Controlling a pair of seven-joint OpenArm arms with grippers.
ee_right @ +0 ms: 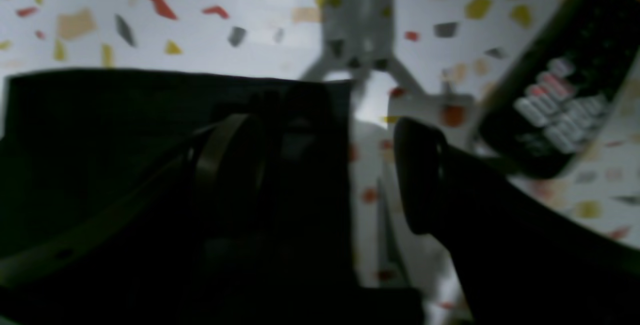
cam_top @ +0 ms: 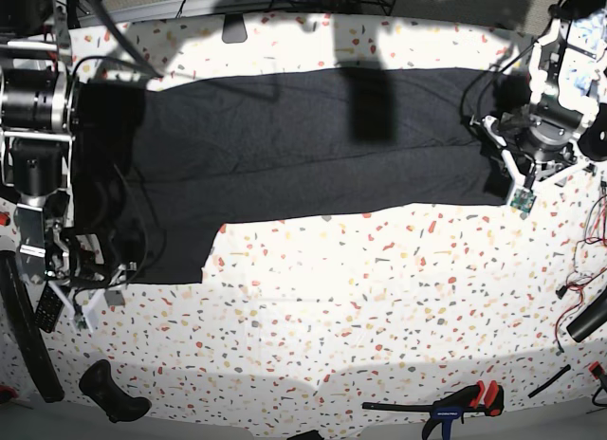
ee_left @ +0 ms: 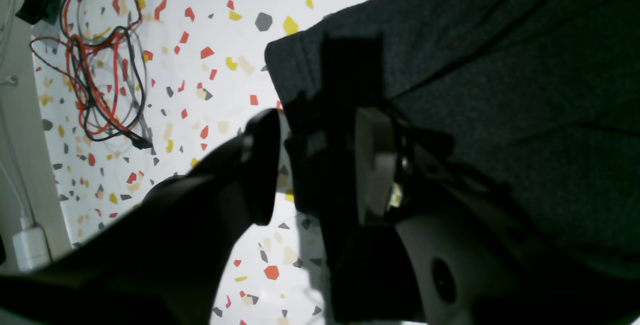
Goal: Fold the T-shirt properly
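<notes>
The black T-shirt [cam_top: 303, 146] lies flat as a long band across the far half of the table, with a flap reaching down at the lower left. My left gripper [cam_top: 500, 165] is at the shirt's right end. In the left wrist view that gripper [ee_left: 317, 130] is open, and the edge of the T-shirt [ee_left: 500, 65] runs between its jaws. My right gripper [cam_top: 95, 260] is at the lower-left flap. In the right wrist view it [ee_right: 325, 130] is open: one finger is over the T-shirt [ee_right: 100, 125] and the other over bare table.
A remote control [ee_right: 560, 105] lies close to the right gripper, by the table's left edge [cam_top: 47, 307]. Red and black wires [ee_left: 100, 65] lie to the right of the left arm. A clamp [cam_top: 455, 407] and a black handle [cam_top: 114, 393] lie along the near edge.
</notes>
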